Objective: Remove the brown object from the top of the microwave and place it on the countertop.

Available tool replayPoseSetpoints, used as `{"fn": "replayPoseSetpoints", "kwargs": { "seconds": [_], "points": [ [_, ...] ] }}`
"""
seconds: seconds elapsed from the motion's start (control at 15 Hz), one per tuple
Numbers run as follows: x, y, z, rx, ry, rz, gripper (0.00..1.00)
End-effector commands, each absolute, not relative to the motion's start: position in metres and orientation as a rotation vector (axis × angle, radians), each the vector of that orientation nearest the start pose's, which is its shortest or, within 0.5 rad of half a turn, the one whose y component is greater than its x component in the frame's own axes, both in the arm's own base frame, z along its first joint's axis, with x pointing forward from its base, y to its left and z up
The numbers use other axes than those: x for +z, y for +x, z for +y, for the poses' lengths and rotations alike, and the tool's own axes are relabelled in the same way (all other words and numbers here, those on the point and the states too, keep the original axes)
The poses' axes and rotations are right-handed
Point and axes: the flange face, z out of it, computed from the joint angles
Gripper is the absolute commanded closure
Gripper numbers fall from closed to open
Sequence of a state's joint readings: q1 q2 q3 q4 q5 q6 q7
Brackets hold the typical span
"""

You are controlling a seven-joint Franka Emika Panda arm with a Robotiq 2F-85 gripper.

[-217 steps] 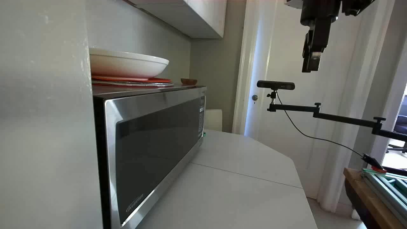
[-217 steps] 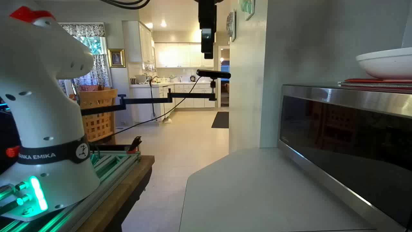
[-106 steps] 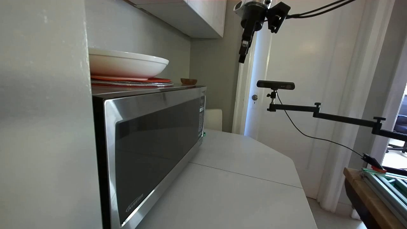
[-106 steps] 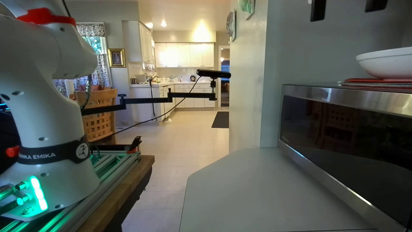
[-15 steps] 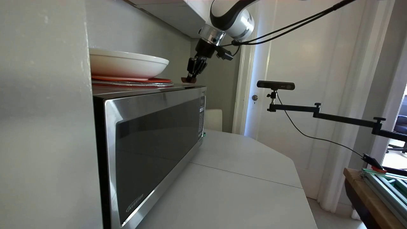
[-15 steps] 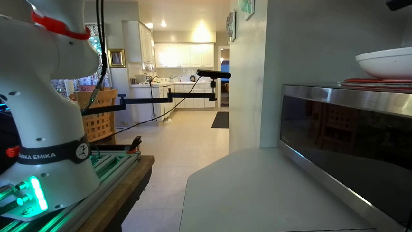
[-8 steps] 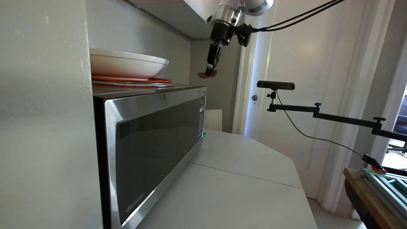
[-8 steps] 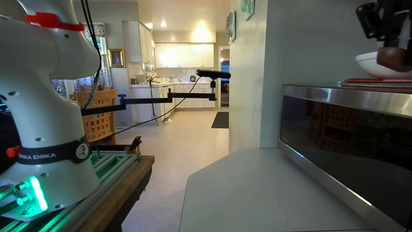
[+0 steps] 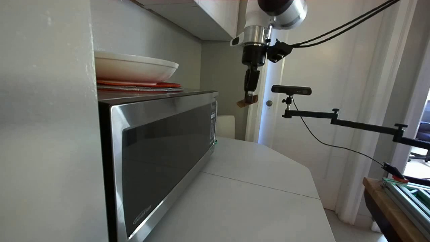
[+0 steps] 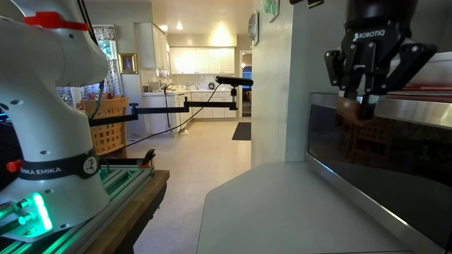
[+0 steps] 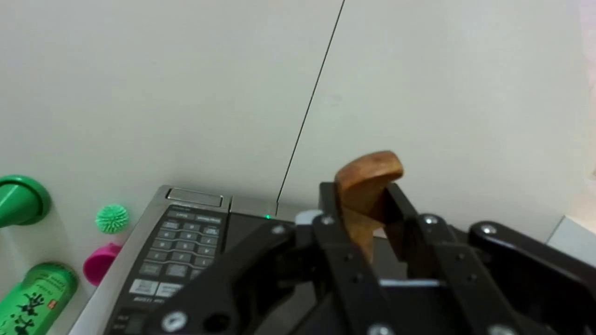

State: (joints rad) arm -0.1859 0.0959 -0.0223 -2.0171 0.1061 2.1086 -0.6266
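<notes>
- Brown, tilted, already off the microwave [image 10: 381, 169], aloft near its front, over the counter [image 10: 282, 208].
- Has the brown object [image 10: 349, 109] clamped in the gripper [image 10: 358, 106].
- Likely leaves only lowering and release.

The pale countertop [image 9: 255, 205] carried the microwave [image 9: 161, 161] and, beside it, a spiky green ball [image 11: 112, 218], a pink object [image 11: 100, 263], a green container [image 11: 39, 297] and a flared green piece [image 11: 21, 201].

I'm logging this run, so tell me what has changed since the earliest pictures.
The gripper has taken hold of the brown object and moved it off the top of the microwave, out in front; it is now tilted, above the countertop. The microwave, white bowl and reddish plates stayed put.
</notes>
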Motion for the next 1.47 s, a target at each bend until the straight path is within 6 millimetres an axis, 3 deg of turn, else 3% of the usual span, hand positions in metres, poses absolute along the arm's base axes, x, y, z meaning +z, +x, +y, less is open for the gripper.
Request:
{"fn": "replayPoseSetpoints", "kwargs": {
  "seconds": [0.0, 0.27, 0.47, 0.73, 1.0, 1.4],
  "points": [
    [0.368, 0.565, -0.103, -0.094, -3.071, -0.711, 0.93],
    [0.323, 0.571, -0.092, -0.092, -3.091, -0.783, 0.93],
    [0.298, 0.574, -0.087, 0.013, -3.051, -0.770, 0.93],
    [0.267, 0.581, -0.079, -0.074, -3.079, -0.814, 0.93],
    [0.231, 0.584, -0.078, 0.019, -3.073, -0.714, 0.93],
    [0.209, 0.581, -0.074, 0.032, -3.085, -0.741, 0.93]
  ]
}}
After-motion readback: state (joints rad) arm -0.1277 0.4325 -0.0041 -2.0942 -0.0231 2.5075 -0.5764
